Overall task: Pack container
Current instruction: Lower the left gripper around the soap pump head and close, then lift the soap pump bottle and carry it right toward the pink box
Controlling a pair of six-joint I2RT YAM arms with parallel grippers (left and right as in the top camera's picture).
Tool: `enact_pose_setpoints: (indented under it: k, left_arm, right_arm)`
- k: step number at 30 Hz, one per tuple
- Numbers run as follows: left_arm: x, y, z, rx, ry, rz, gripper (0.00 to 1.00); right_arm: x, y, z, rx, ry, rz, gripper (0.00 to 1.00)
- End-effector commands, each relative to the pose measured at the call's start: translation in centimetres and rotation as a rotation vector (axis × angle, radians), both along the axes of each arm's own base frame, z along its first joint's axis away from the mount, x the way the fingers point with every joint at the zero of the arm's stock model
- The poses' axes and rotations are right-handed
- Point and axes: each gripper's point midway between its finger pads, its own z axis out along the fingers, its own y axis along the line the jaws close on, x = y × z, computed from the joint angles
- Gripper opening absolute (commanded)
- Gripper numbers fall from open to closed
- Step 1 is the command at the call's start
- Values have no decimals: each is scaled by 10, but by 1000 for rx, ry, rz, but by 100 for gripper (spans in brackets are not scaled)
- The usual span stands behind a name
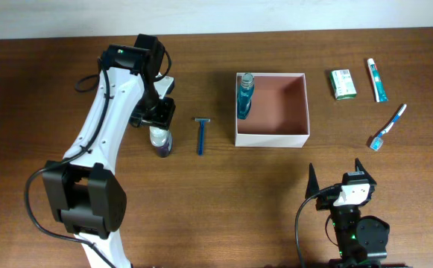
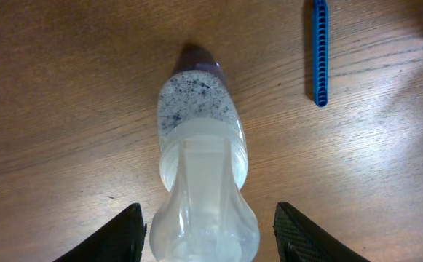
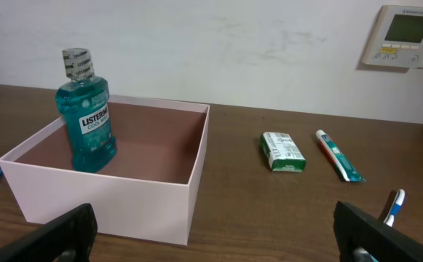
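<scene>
A translucent bottle (image 1: 160,141) with speckled contents and a purple base stands upright on the wooden table. My left gripper (image 1: 156,123) straddles its top end, jaws open, with a narrow gap on each side. In the left wrist view the bottle (image 2: 200,138) runs away from the left gripper (image 2: 207,207), base end farthest. The container (image 1: 272,138), white outside and pinkish-tan inside, sits mid-table with a blue mouthwash bottle (image 1: 244,93) upright in its left corner. My right gripper (image 1: 335,167) rests wide open near the front edge. It faces the container (image 3: 109,204) and the mouthwash (image 3: 87,120).
A blue razor (image 1: 200,135) lies between the speckled bottle and the container. Right of the container lie a green-and-white carton (image 1: 343,83), a toothpaste tube (image 1: 377,80) and a toothbrush (image 1: 388,126). A wall stands behind the table.
</scene>
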Motion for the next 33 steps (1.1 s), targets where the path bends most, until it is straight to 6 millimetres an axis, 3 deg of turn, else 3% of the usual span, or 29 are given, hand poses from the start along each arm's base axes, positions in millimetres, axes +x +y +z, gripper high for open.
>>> enact_pose_setpoints:
  k: [1, 11, 25, 27, 33]
  left_arm:
    - [0, 0, -10, 12, 23, 0, 59]
    - [16, -4, -15, 1, -27, 0, 59]
    - [6, -1, -16, 11, 16, 0, 57]
    - [6, -1, -16, 10, 13, 0, 49]
    - [8, -2, -16, 8, 4, 0, 40]
  right_arm:
    - [0, 1, -2, 0, 4, 5, 99]
    - [0, 1, -2, 0, 4, 5, 99]
    - [0, 1, -2, 0, 4, 5, 99]
    - [0, 1, -2, 0, 4, 5, 99]
    - [0, 1, -2, 0, 4, 5, 99]
